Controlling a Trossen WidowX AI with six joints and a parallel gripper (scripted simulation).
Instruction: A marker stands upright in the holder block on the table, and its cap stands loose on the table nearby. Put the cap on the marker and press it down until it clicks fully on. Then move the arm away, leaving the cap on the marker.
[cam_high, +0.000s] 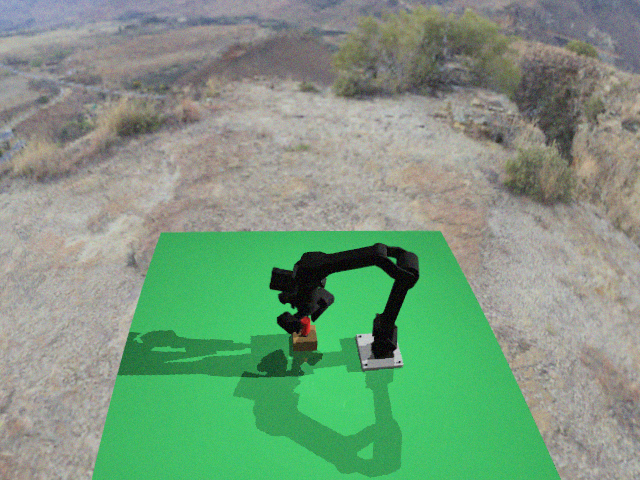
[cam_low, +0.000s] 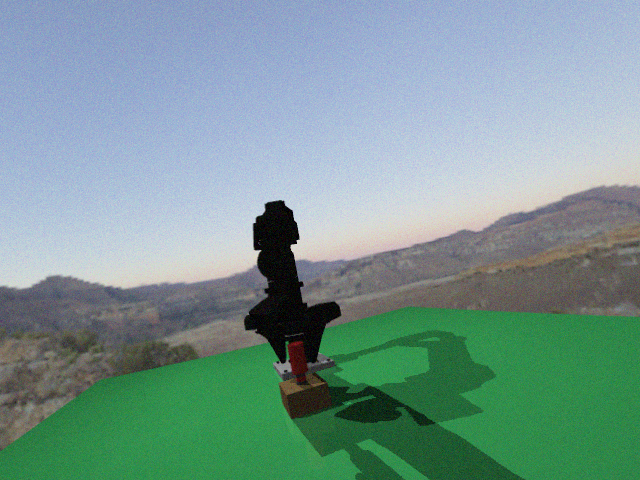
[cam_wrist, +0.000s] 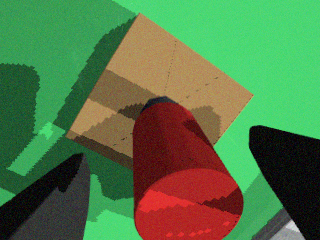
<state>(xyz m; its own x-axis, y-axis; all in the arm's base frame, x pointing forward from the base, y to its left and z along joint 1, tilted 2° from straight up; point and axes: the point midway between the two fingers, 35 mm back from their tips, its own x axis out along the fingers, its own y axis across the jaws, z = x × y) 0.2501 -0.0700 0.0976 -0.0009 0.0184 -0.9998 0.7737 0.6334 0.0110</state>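
Note:
The red cap (cam_high: 306, 326) (cam_low: 296, 353) (cam_wrist: 175, 150) sits over the top of the upright marker. Only a short dark band of the marker (cam_low: 300, 379) (cam_wrist: 159, 101) shows between the cap's lower edge and the wooden holder block (cam_high: 305, 343) (cam_low: 310, 397) (cam_wrist: 150, 50). How firmly the cap is seated cannot be told. My gripper (cam_high: 303, 320) (cam_low: 297, 360) (cam_wrist: 170, 150) is open around the cap, with a finger on either side and a visible gap to each in the wrist view. The marker's upper part is hidden inside the cap.
The arm's pale base plate (cam_high: 364, 356) (cam_low: 281, 369) is bolted to the green table (cam_high: 206, 289) (cam_low: 155, 413) beyond the block in the exterior view. The arm arches over from it. Dark arm shadows fall across the table and block.

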